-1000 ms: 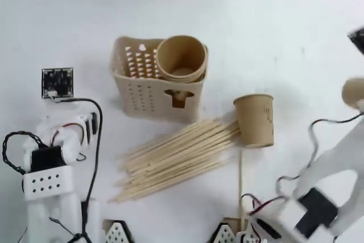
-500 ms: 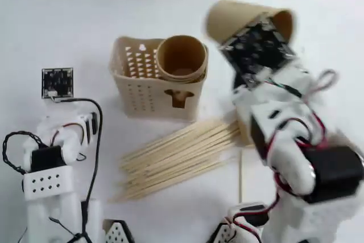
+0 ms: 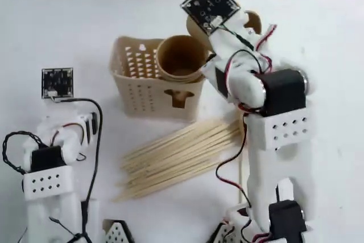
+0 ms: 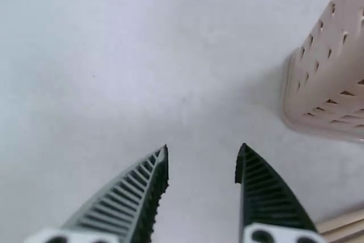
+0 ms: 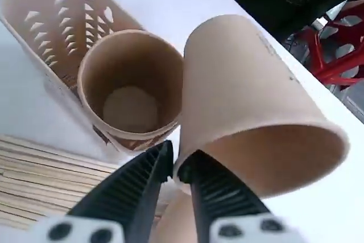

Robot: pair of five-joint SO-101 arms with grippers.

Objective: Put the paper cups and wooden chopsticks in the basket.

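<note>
A perforated beige basket (image 3: 136, 86) stands mid-table with a nested stack of paper cups (image 3: 181, 58) upright in its right end. My right arm (image 3: 276, 120) stretches over the table, and its gripper (image 5: 181, 169) is shut on the rim of another paper cup (image 5: 250, 101). That cup lies tilted on its side, just right of the basket and against the cups (image 5: 131, 92) inside it. A pile of wooden chopsticks (image 3: 176, 155) lies in front of the basket. My left gripper (image 4: 202, 157) hangs open over bare table left of the basket (image 4: 330, 83).
One loose chopstick (image 3: 240, 169) lies beside the right arm's base. A tan shape (image 5: 170, 220) shows under the right gripper; I cannot tell what it is. The left arm (image 3: 48, 163) rests at the near left. Bare white table lies at the far left and far right.
The right arm swung from the near right edge up to the basket's right side, carrying a paper cup. It now covers the cup that stood on the table. The left arm kept still.
</note>
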